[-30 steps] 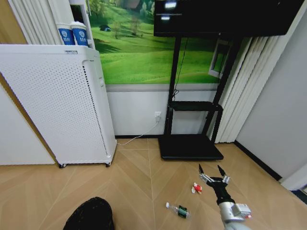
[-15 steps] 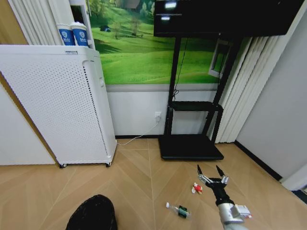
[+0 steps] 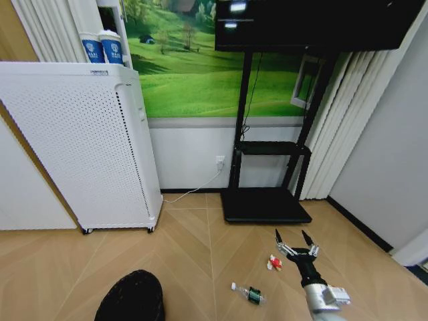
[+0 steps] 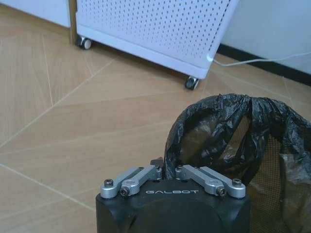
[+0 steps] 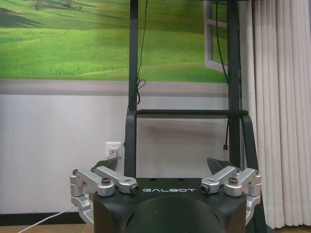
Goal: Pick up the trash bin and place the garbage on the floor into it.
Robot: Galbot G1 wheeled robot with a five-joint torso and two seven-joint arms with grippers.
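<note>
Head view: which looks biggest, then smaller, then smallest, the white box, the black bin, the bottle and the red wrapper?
1. White air-purifier box
2. Trash bin, partly cut off by the picture's edge
3. Bottle
4. Red-and-white wrapper, clearly smaller than the bottle; it lies farther away.

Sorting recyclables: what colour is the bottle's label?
Green, on the clear bottle lying on the floor; head view shows it best.

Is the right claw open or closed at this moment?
Open. In the head view the right claw spreads its two fingers wide above the tan parquet floor, holding nothing; the small red-and-white wrapper lies beside it.
</note>
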